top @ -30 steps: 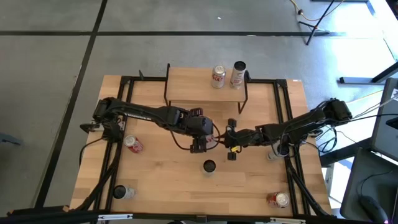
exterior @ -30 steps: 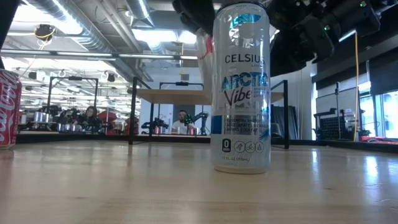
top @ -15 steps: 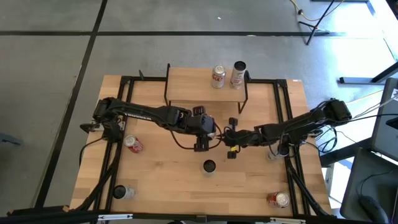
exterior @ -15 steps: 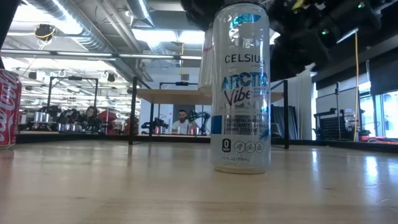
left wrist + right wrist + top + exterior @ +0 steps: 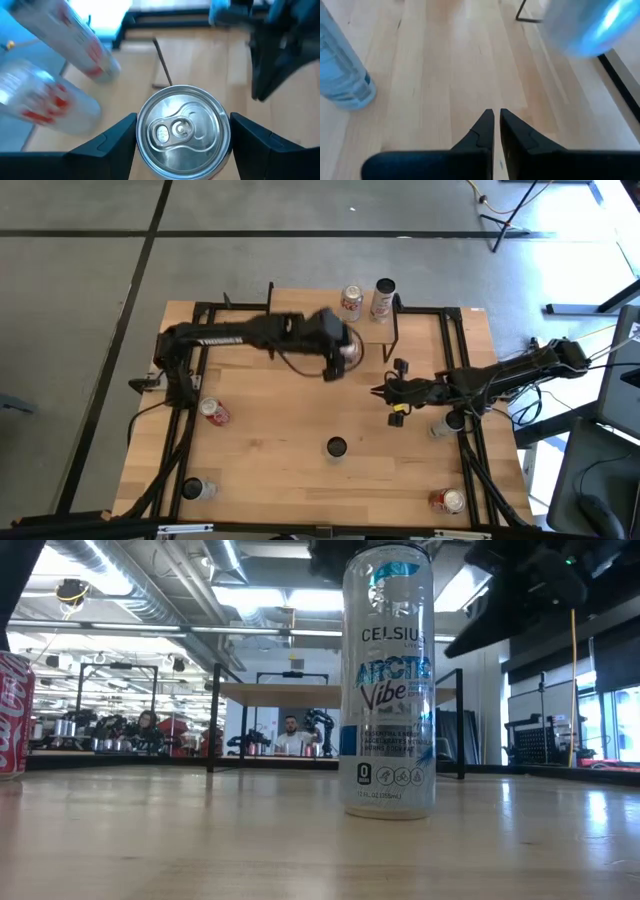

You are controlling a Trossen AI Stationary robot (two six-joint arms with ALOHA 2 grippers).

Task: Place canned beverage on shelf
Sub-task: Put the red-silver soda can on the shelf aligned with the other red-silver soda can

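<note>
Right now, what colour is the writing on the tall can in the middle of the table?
Mostly blue on a pale silvery can, with some dark lettering near the top; the low view shows it best.

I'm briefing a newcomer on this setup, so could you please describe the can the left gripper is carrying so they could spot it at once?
Start at the shelf at the table's far edge, where two cans already stand near its right end. Just in front of them, the left gripper holds the carried can at a tilt between its fingers. It is the only can lifted off a surface; every other one stands on the shelf or the table.
</note>
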